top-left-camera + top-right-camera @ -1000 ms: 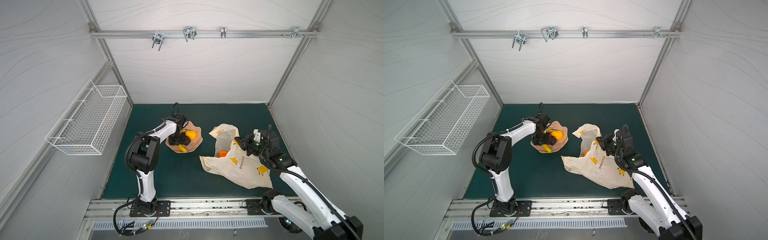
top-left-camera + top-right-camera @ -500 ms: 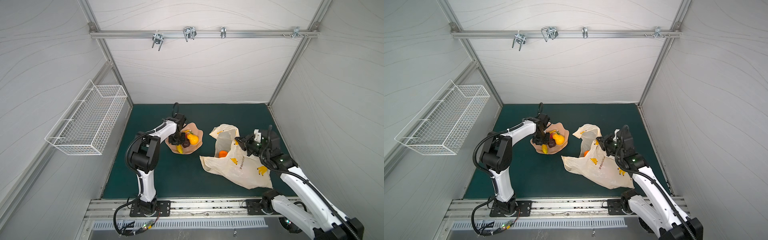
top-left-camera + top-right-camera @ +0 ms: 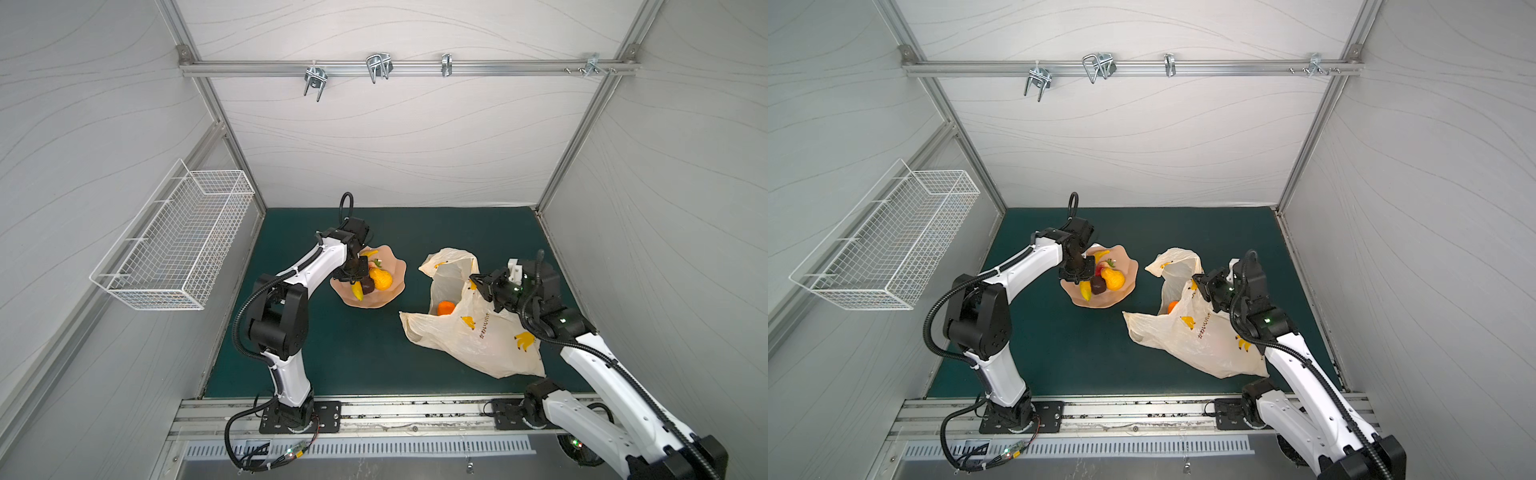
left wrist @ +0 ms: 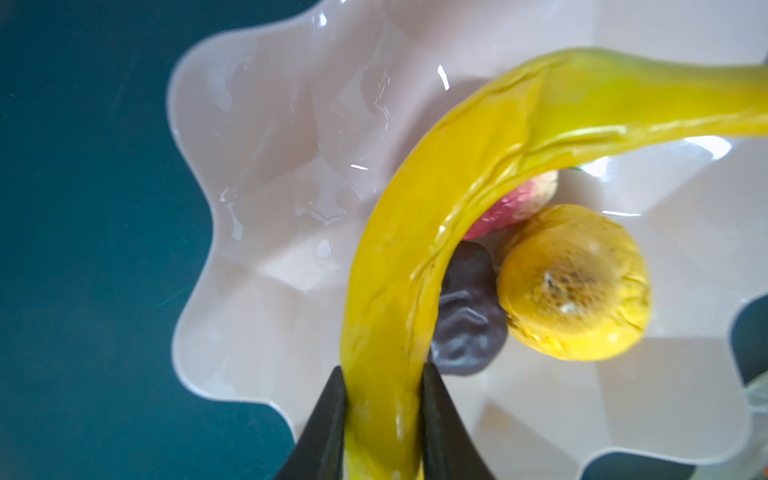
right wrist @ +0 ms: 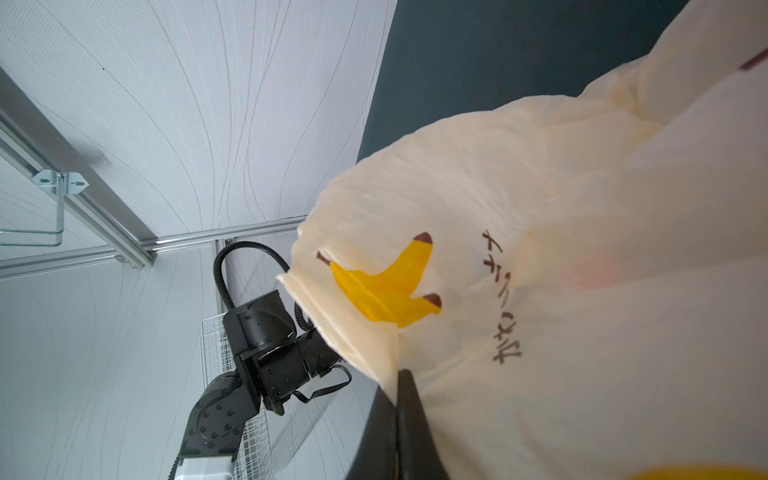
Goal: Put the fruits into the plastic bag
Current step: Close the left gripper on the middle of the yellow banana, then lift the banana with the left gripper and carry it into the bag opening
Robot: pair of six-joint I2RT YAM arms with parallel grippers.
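Left of the table's middle, in the pink bowl (image 3: pixel 386 300): clamps one end of a banana (image 4: pixel 415 249) between the jaws of the left gripper (image 4: pixel 380 386), probably to pull it free from the pear (image 4: pixel 573 282), dark fruit (image 4: pixel 465 316) and strawberry (image 4: pixel 515 199) beside it. Toward the right edge: pinches the plastic bag (image 3: pixel 478 336) at its rim with the right gripper (image 3: pixel 478 282), fully closed, raising it so the mouth gapes toward the bowl. Inside, near the mouth, an orange (image 3: pixel 446 308).

Bright even light, glare on bowl (image 4: pixel 270 124), banana (image 4: pixel 395 257) blurred close-up
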